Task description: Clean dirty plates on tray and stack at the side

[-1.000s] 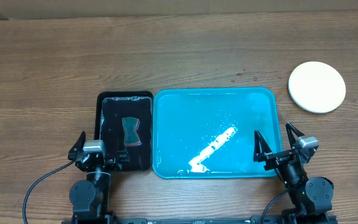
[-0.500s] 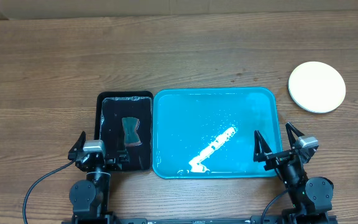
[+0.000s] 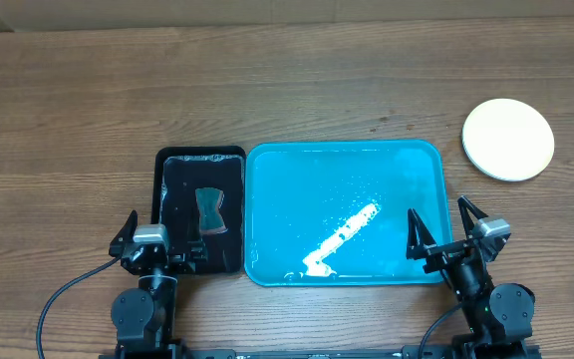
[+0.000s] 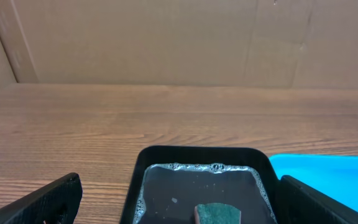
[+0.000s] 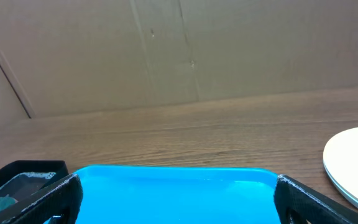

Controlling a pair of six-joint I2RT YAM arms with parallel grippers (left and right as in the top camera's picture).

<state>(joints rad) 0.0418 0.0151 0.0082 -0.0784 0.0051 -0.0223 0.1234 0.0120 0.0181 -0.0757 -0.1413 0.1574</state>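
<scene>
The turquoise tray (image 3: 277,170) lies at the table's middle, wet, with a white streak across it and nothing else on it. A pale round plate (image 3: 508,139) rests on the wood to the far right, outside the tray; its edge shows in the right wrist view (image 5: 356,163). I cannot tell whether more plates lie under it. My left gripper (image 3: 163,231) hovers open over the near end of the black tray. My right gripper (image 3: 437,221) stands open at the turquoise tray's near right corner. Both wrist views show wide jaws around nothing: left gripper (image 4: 179,205), right gripper (image 5: 178,199).
A small black tray (image 3: 202,153) of soapy water sits against the turquoise tray's left side, with a green sponge (image 3: 210,209) in it; the sponge (image 4: 217,214) also shows in the left wrist view. A cardboard wall stands behind the table.
</scene>
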